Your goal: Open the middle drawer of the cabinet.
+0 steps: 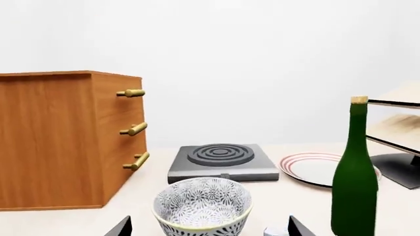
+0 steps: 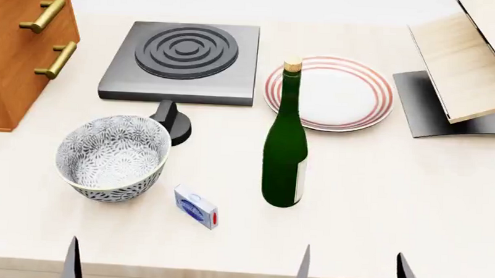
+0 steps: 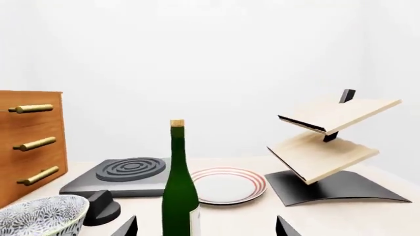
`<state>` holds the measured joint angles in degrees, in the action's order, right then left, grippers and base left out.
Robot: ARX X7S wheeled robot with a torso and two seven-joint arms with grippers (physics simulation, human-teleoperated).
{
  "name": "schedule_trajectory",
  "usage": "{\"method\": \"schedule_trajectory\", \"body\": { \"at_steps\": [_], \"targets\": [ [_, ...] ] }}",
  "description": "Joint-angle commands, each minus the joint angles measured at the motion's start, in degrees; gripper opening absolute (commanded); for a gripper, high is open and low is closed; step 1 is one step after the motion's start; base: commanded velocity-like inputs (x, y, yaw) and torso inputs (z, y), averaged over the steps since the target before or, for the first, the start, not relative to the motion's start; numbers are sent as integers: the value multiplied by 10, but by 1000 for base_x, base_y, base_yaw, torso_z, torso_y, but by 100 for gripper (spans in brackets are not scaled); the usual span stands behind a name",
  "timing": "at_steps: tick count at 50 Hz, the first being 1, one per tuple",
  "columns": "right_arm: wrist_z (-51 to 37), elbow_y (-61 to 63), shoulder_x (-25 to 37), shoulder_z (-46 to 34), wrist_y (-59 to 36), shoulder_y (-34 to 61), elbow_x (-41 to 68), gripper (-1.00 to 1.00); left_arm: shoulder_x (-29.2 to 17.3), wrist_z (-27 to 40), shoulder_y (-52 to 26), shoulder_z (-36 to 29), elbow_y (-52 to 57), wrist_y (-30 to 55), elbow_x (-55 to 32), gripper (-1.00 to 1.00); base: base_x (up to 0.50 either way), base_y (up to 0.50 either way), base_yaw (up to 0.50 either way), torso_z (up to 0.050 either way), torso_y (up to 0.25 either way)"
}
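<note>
Your left wrist view shows the middle drawer [image 1: 125, 129] shut in the cabinet [image 1: 59, 140], beside the hotplate [image 1: 222, 162]; head and right views show both grippers spread, empty, no legible labels.

Bright, even, shadeless light fills all three rendered views. The pale cream desk [image 2: 410, 200] shows only faint soft shadows. A thin highlight runs down the dark green glass bottle [image 2: 285, 153]. Everything is sharp, with no blur or edge distortion.
</note>
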<state>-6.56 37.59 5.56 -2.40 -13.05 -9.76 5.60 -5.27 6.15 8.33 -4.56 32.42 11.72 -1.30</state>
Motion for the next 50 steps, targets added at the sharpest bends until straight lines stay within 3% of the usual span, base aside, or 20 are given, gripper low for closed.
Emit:
{"method": "schedule_trajectory", "body": {
  "at_steps": [1,10,29,50],
  "targets": [
    [-9,81,16,-10,-15,-25,9,100,-12,15,28,-7,94,23,-3,100,0,0,0,0,0],
    [-11,86,26,-16,-24,-23,17,100,-20,22,28,-9,96,21,-9,100,29,0,0,0,0],
    [-28,92,36,-24,-19,-26,14,100,-32,34,26,-20,94,20,-14,100,497,0,0,0,0],
    [-47,98,44,-28,-30,-25,18,100,-42,47,25,-29,92,20,-20,100,40,493,0,0,0]
  ]
}}
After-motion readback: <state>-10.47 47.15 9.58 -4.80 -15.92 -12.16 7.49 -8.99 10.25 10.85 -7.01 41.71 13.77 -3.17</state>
